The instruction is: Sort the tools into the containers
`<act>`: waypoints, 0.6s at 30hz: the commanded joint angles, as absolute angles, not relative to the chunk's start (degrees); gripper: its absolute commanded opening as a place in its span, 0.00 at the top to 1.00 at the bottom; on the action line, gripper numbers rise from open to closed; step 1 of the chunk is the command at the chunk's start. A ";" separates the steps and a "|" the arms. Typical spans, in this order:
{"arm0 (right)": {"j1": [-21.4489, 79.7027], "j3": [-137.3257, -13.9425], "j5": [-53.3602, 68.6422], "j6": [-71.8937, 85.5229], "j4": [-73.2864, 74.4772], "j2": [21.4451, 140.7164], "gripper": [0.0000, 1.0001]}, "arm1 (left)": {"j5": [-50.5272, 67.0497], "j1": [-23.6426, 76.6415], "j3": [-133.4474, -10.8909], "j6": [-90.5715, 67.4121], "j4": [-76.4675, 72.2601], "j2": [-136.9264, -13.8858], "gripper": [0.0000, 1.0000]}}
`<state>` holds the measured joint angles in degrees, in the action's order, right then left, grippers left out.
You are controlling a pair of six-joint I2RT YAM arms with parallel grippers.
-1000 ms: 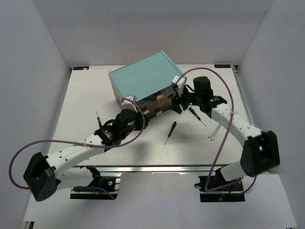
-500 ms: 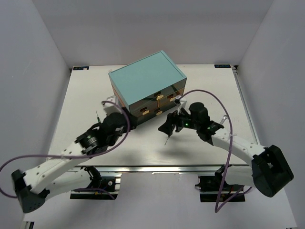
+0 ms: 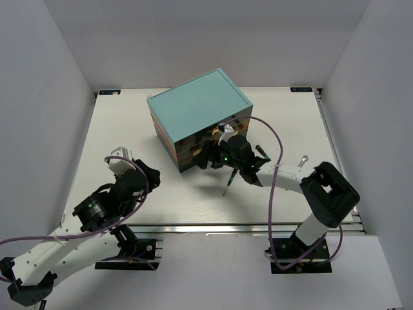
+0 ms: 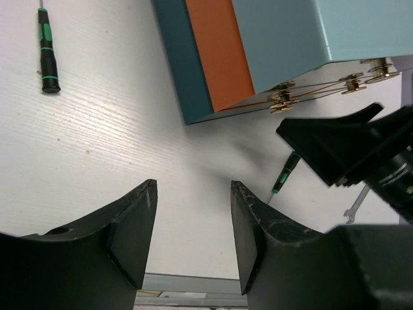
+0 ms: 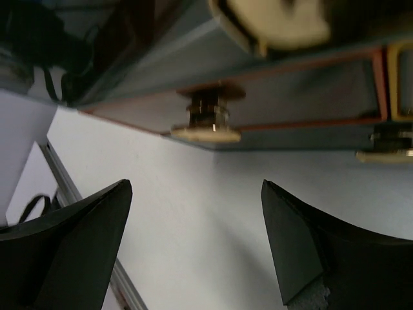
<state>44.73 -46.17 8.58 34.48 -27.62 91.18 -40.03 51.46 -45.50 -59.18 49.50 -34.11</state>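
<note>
The chest (image 3: 197, 106) with the teal top stands at the back middle, its drawers (image 3: 193, 147) facing the near edge. My right gripper (image 3: 208, 157) is open and empty, low in front of the drawer fronts, a cream knob (image 5: 206, 123) just ahead of its jaws (image 5: 195, 187). One screwdriver (image 3: 228, 184) lies under the right arm, another (image 3: 261, 152) beside it. A third screwdriver (image 4: 48, 51) lies left of the chest. The silver wrench (image 3: 302, 159) lies at the right. My left gripper (image 3: 146, 175) is open and empty (image 4: 193, 187) over bare table at the near left.
The chest's orange side panel (image 4: 219, 51) faces the left gripper. A purple cable (image 3: 274, 145) arcs over the right arm. The metal rail (image 3: 213, 227) runs along the table's near edge. White walls close in on three sides.
The left arm has pulled back from the chest to the near left, its gripper opening. The right gripper has swung left and down to the drawer fronts and opened wide.
</note>
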 commanded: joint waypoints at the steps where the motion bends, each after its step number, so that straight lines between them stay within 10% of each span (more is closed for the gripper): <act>1: 45.70 -51.58 2.73 37.27 -34.54 93.42 0.15 | -42.19 51.59 -44.74 -60.82 51.42 -33.49 0.40; 10: 46.76 -55.98 -3.34 38.85 -33.31 97.55 0.20 | -43.42 51.50 -44.38 -60.73 50.36 -33.40 0.40; 18: 46.93 -57.66 -2.74 37.01 -35.32 100.28 0.47 | -43.77 51.50 -44.21 -60.64 49.48 -34.01 0.40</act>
<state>46.94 -54.50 -3.09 37.41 -30.46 98.80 -41.69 51.46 -44.47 -59.83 50.13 -33.65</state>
